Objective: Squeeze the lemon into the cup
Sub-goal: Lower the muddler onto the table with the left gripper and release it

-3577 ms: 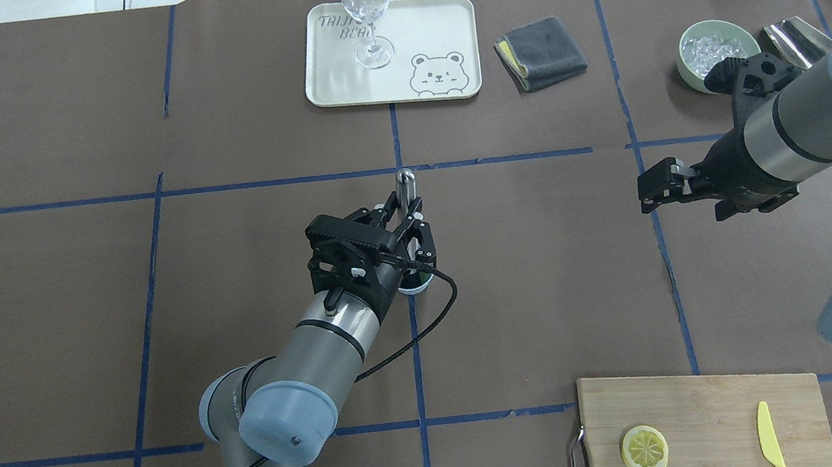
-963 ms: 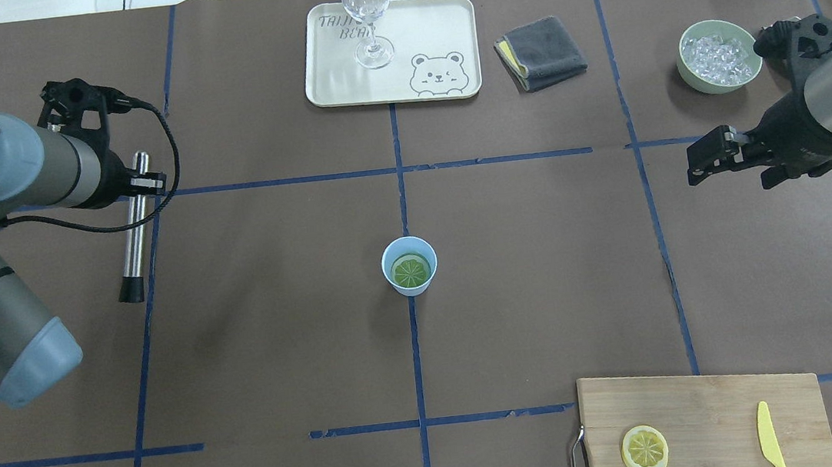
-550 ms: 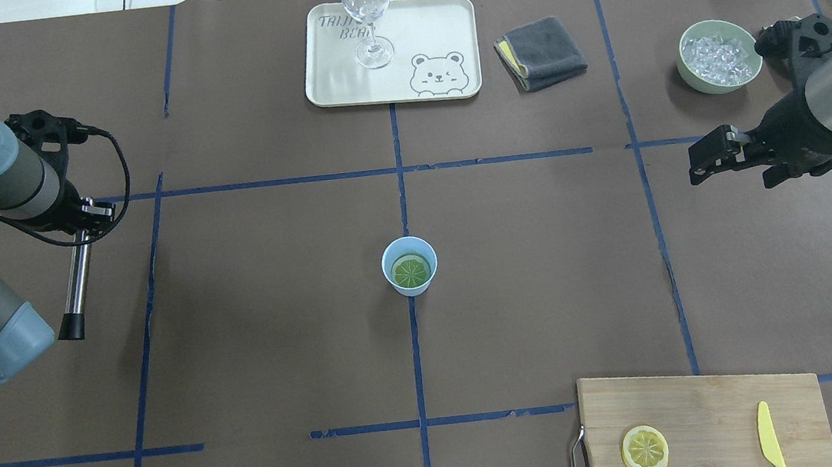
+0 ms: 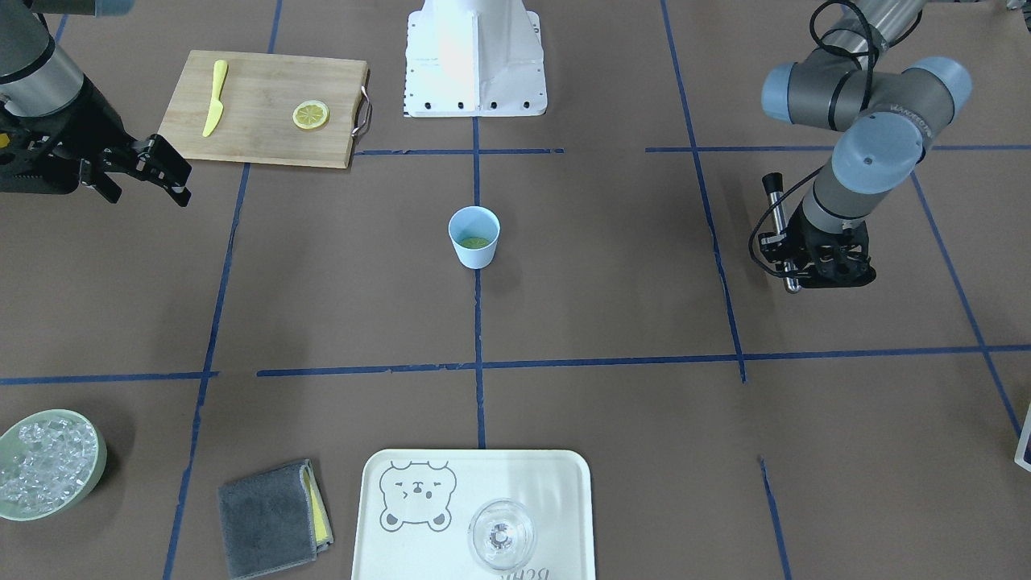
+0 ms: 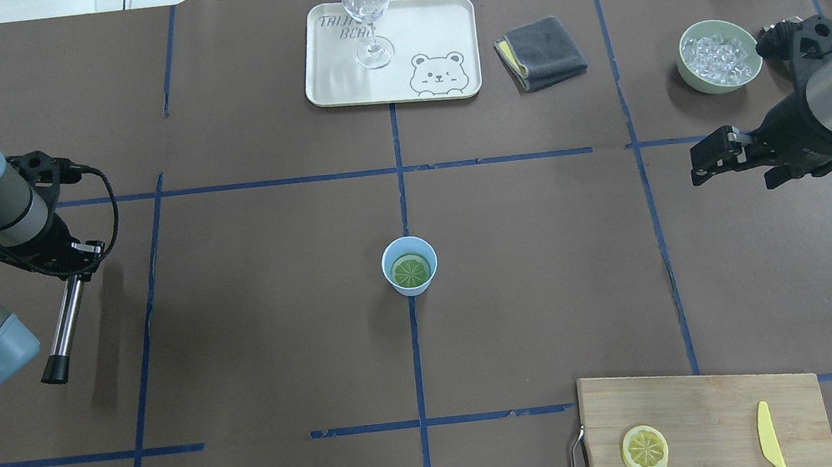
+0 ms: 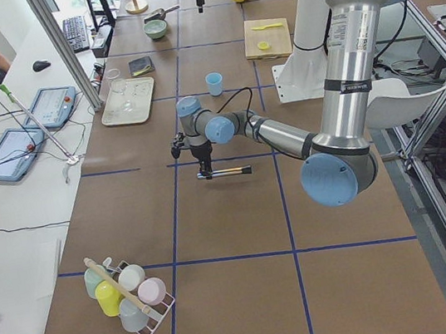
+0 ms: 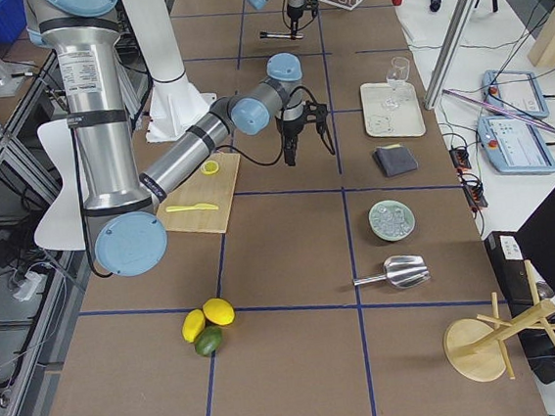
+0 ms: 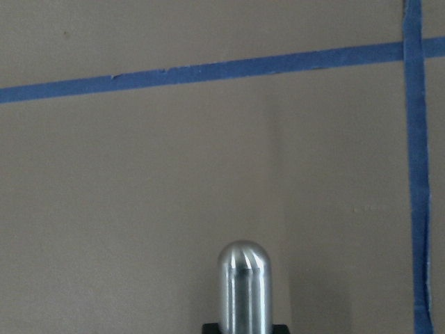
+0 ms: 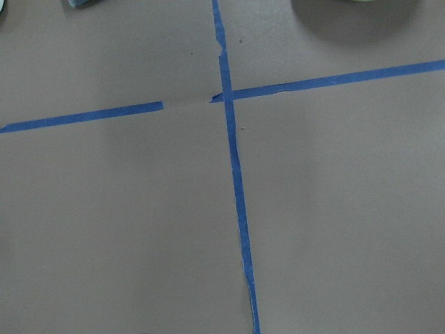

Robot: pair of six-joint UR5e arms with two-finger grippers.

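At the far left of the overhead view, our left hand [image 5: 81, 257] is clenched on a steel rod [image 5: 64, 325]. It grips the rod near its rounded end, and the black-tipped end points back toward our base. From the side camera the rod lies level. It throws a shadow on the brown surface [image 5: 278, 317] just beside it, but we cannot tell how far it sits above the surface.

In the middle, where one blue tape line runs, stands the cup [image 5: 386, 261], upright and well apart from both hands. The lemon slice [image 5: 411, 270] lies flat at its bottom, face up, and looks greenish against the blue walls.

Beyond the cup, at the far edge, is a tray [image 5: 440, 22] with a bear drawing and a glass [image 5: 366, 7] standing on it. Just right of the tray lies a folded grey cloth [image 5: 541, 52].

Near our base on the right is a board [image 5: 712, 400] with a second slice [image 5: 645, 449] on it and, toward its right end, a yellow knife [image 5: 771, 447].

Our right hand [image 5: 696, 164] hovers at the right side, released, with its fingers apart and nothing between them. A green bowl [image 5: 687, 73] of ice sits beyond it.
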